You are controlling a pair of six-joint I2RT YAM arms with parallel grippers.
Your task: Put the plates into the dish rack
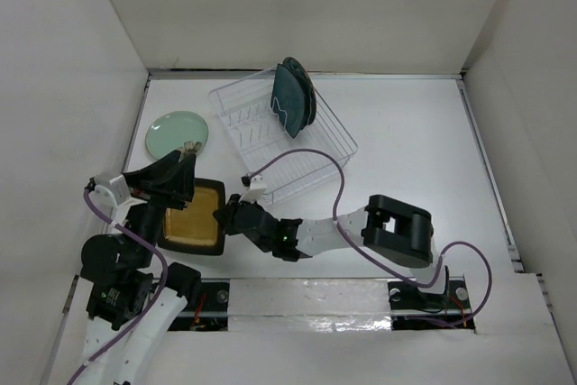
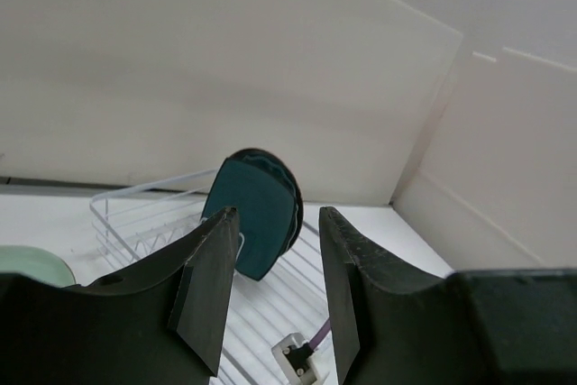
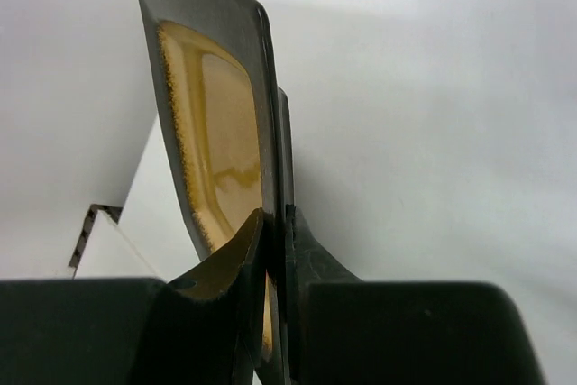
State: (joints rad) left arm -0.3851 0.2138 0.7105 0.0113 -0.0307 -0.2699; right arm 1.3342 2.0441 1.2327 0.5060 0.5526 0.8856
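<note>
The clear dish rack (image 1: 297, 164) lies slantwise at mid-table, with dark teal plates (image 1: 294, 98) standing upright together at its far end. A pale mint plate (image 1: 177, 132) lies flat on the table to the left of the rack. The square mustard plate (image 1: 192, 220) with a black rim lies roughly flat at the front left. My right gripper (image 1: 222, 215) is shut on its right rim; the right wrist view shows the jaws (image 3: 278, 223) pinching the plate (image 3: 212, 123). My left gripper (image 1: 187, 167) hovers over the plate's far edge, open (image 2: 275, 295) and holding nothing.
White walls close in the table on the left, back and right. The left wrist view looks over the rack (image 2: 135, 223), the teal plates (image 2: 257, 214) and the mint plate's edge (image 2: 27, 268). The right arm's purple cable (image 1: 338, 178) loops over the rack's near end.
</note>
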